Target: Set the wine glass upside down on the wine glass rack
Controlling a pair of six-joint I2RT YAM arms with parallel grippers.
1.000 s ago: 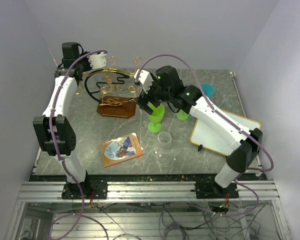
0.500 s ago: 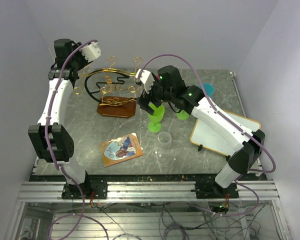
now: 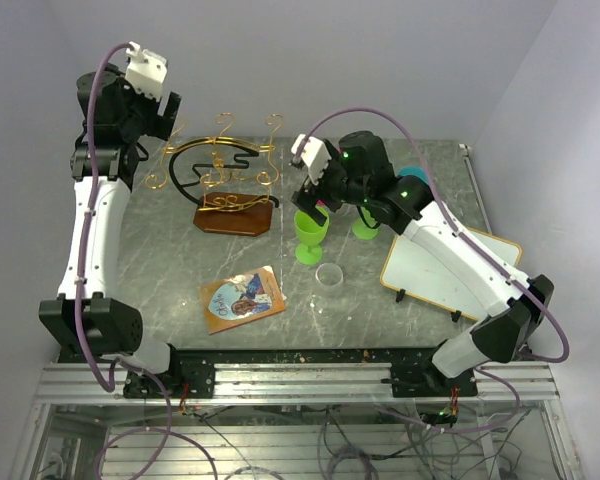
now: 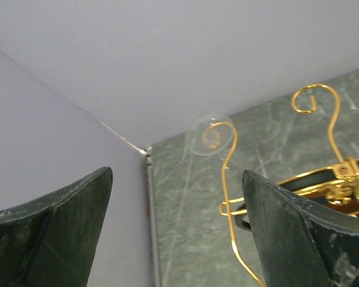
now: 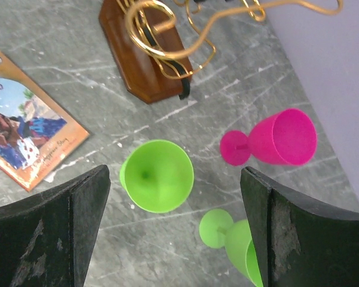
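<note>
just to the right of the rack (image 3: 226,172), the green wine glass (image 3: 310,238) stands upright on the table (image 3: 165,265), mouth up, touching neither the rack nor any other thing. the right gripper (image 3: 310,203) hangs almost directly over it, jaws spread wide and pinching nothing. its wrist view looks down into the bowl, which suggests an approach lined up for a grasp not yet made. the left gripper (image 3: 158,112) hangs high above and behind the rack's left side, jaws likewise spread and empty. it is apparently placed out of the way so that the rack's curled wire arms are free to receive the glass. farther right of the rack a pink glass (image 5: 278,137) and a second green glass (image 5: 230,239) stand upright, near each other but apart. a book (image 3: 243,298) lies in front of the rack. because the green wine glass is mouth up, it must be turned over before its foot can slide onto a wire arm, so the task is judged to be at its start. a faint clear disc (image 4: 202,133) by one scroll tip cannot be identified.
</note>
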